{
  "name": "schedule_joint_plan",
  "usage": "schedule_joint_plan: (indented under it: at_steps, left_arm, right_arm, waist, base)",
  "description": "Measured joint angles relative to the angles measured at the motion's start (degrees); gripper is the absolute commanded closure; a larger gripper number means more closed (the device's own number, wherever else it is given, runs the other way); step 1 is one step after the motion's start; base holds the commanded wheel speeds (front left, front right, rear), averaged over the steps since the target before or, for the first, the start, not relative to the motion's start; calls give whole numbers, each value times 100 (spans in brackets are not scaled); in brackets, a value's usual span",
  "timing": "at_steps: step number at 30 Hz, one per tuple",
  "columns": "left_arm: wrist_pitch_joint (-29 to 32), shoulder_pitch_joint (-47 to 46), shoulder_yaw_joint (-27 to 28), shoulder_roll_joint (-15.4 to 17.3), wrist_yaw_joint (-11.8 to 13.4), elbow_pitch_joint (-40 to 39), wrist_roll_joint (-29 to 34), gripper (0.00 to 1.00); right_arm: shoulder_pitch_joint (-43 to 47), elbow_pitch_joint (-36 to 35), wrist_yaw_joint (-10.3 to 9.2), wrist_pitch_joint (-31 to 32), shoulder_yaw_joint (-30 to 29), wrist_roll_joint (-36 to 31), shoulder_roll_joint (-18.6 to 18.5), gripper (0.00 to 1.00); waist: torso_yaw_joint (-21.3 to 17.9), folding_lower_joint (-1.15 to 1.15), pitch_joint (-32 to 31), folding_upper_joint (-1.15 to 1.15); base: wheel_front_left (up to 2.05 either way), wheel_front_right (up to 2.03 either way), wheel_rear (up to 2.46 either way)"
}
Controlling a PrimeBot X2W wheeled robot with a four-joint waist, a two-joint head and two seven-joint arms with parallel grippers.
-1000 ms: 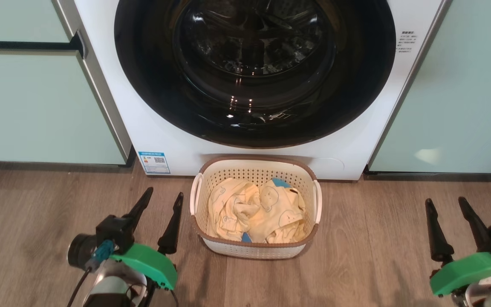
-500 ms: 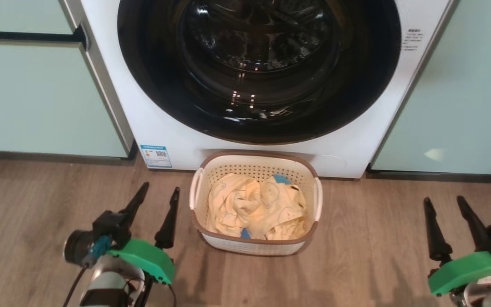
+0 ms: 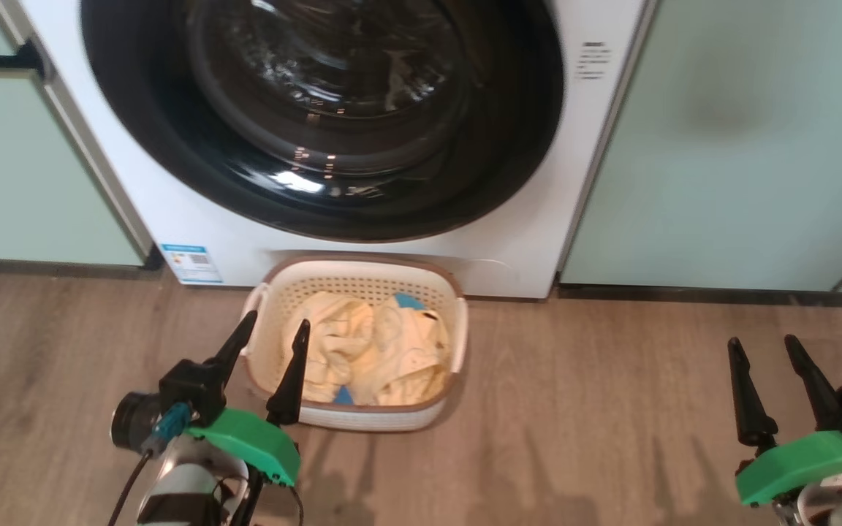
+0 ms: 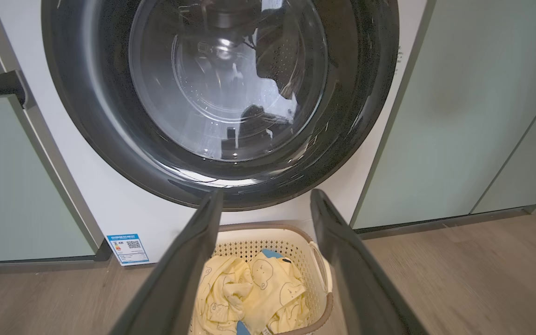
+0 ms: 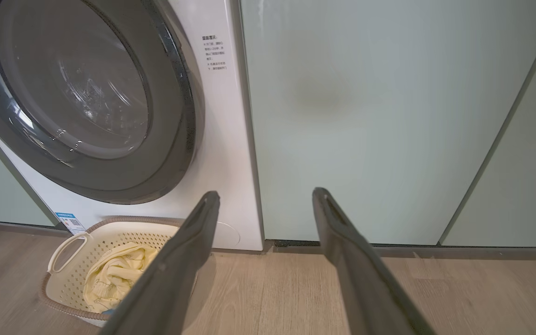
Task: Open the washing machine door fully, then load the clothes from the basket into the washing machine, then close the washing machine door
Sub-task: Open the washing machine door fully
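Head view: the washing machine door [image 3: 319, 109] fills the frame from 10 to 12 o'clock. It looks shut flush against the white washing machine [image 3: 516, 234], so the first step, swinging it fully open, is not yet done. The basket [image 3: 362, 419] stands on the wooden floor [image 3: 596, 409] at the foot of the machine, at 6 o'clock from the door. It is probably placed there so each garment has only a short lift to the drum. The clothes [image 3: 373, 351] lie crumpled inside, pale yellow with a touch of blue, none spilling over the rim.

The left pincer [image 3: 276, 321] hovers at 7 o'clock with its two dark fingers spread wide and nothing between them. Their tips overlap the basket's left handle and wall in this view, though I cannot tell whether they touch. The right pincer [image 3: 763, 342] hangs at 4 o'clock over bare floor, well apart from the basket, just as wide and just as empty. It points toward the pale green cabinet panel [image 3: 721, 146] beside the machine.

Both arms seem poised rather than committed — the door must come first, and no handle is plain to see.
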Motion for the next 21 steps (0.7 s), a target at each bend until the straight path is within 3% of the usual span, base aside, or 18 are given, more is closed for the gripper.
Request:
schedule_joint_plan:
  at_steps: [10,21]
  left_arm:
    - [-5,-20,-58,-34,-15,-79,-25,0]
    - [-5,-27,-51,-32,-47,-55,-26,0]
  right_arm:
    - [-2,-10,0,0,-21,51,-38,0]
    - [-2,-31,0,0,-15,102,-36,0]
  waist:
    - [-4,0,35,0]
    - [-6,0,53,0]
  base:
    - [82,83,-166]
    - [11,11,-22]
